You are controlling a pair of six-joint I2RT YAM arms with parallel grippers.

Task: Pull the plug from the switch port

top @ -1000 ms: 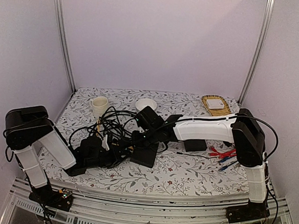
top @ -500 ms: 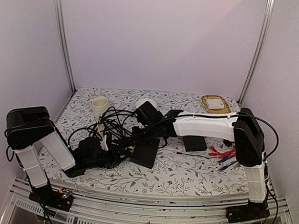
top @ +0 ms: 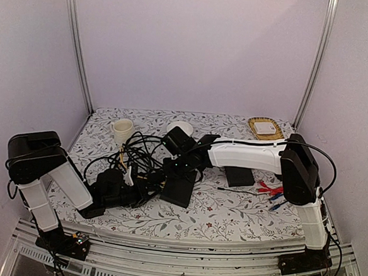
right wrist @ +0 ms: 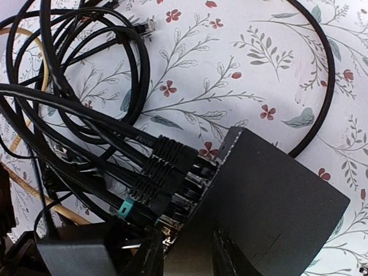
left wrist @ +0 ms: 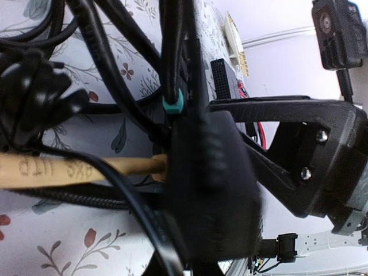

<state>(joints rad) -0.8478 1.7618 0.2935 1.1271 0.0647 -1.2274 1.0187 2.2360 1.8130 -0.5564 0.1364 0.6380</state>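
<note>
Crowding the switch (right wrist: 276, 213) edge: plugs (right wrist: 167, 164)

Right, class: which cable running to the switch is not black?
The tan cable, printed with lettering; every other cable at the switch is black.

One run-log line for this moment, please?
plugs: several seated in switch, at least one loose on cloth | left end effector: shut, among cables | right end effector: open, above switch

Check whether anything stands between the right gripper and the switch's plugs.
Nothing separate does. The right gripper hangs open over the port edge of the switch, with the plugs just beyond it. But the plugs sit tightly side by side and their cables bunch together, so neighbours would likely crowd whichever one it grips.
</note>
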